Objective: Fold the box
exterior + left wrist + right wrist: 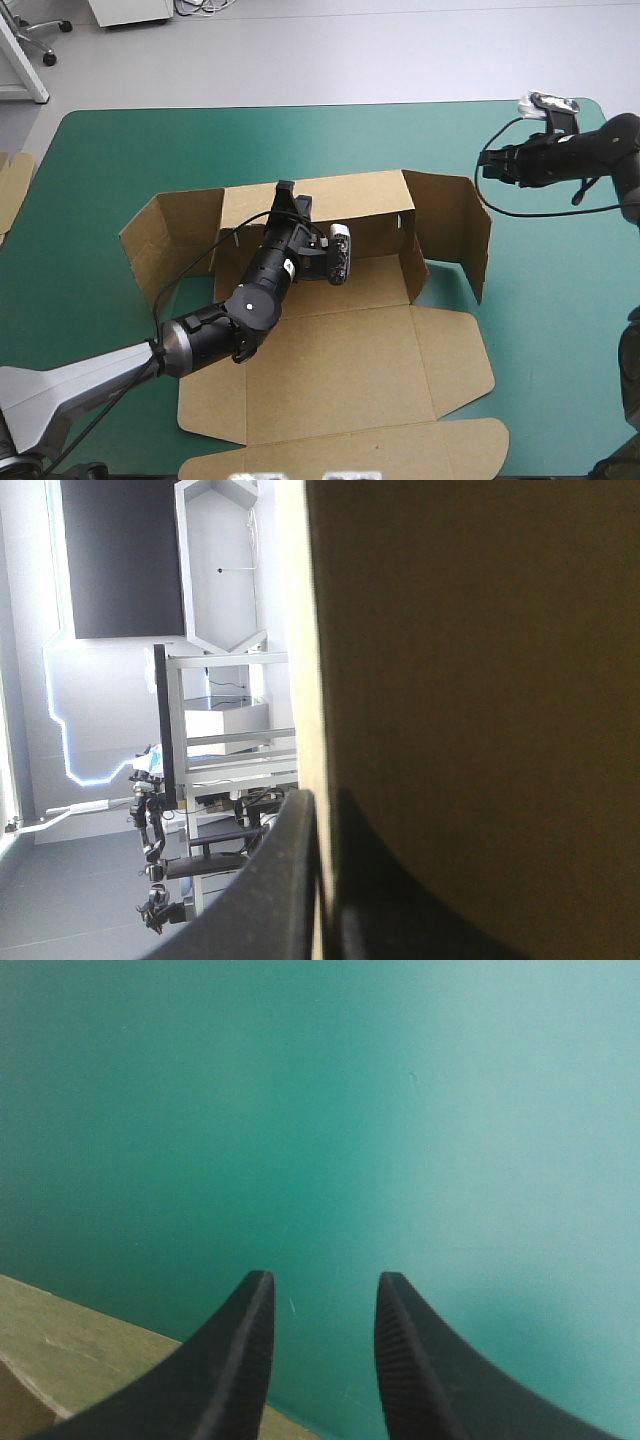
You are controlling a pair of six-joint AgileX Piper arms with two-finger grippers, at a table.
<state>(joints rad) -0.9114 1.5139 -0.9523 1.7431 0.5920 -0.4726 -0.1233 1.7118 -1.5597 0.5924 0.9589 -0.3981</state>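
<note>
The brown box (345, 345) lies opened out at the middle of the teal-green table (110, 160), its back wall (350, 205) and right side wall (455, 225) raised. My left gripper (290, 200) reaches over the base and is shut on the back wall's top edge. In the left wrist view the board (480, 680) fills the right half, its pale edge running between my left gripper (325, 798) fingers (275, 880). My right gripper (490, 163) hovers partly open just beyond the right wall's far corner. In its own view the right gripper (322, 1280) is above bare cover, a corner of board (60, 1345) beside it.
The left side flap (170, 240) leans outward. The wide lid panel and its tongue (350, 450) lie flat toward the near table edge. More brown board (12, 185) shows at the table's left edge. Bare cover stretches along the far side and the right.
</note>
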